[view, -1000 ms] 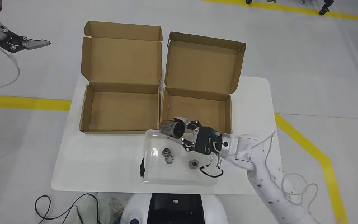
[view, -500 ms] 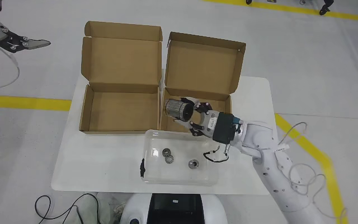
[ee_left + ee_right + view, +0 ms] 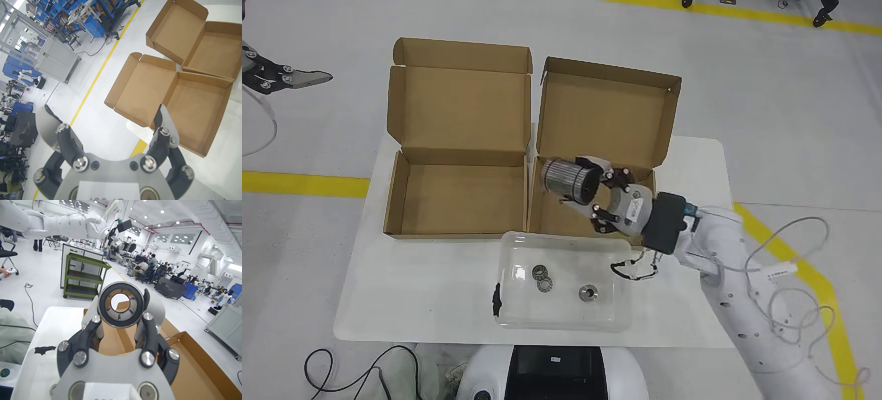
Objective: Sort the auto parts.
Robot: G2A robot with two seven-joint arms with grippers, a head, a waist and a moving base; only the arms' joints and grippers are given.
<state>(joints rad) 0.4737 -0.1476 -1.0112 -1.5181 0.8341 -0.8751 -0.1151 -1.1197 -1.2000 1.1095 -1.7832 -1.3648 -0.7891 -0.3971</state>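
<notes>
Held part (image 3: 564, 180): a ribbed metal cylinder with a hollow, dark-rimmed end face (image 3: 123, 317), lying on its side between the fingers of the right end effector (image 3: 592, 185).
Right end effector (image 3: 122, 306): closed on the cylinder, one finger on each side of it. The part juts beyond the fingertips.
Position of the part: over the inside of the right cardboard box (image 3: 572, 218), near the wall next to the left cardboard box (image 3: 452, 195).
Left end effector (image 3: 104, 111): fingers spread wide with nothing between them, out over the floor and well apart from the tabletop (image 3: 692, 180).
Clear tray (image 3: 572, 265): just in front of the boxes, with small round parts (image 3: 542, 272) in it.
</notes>
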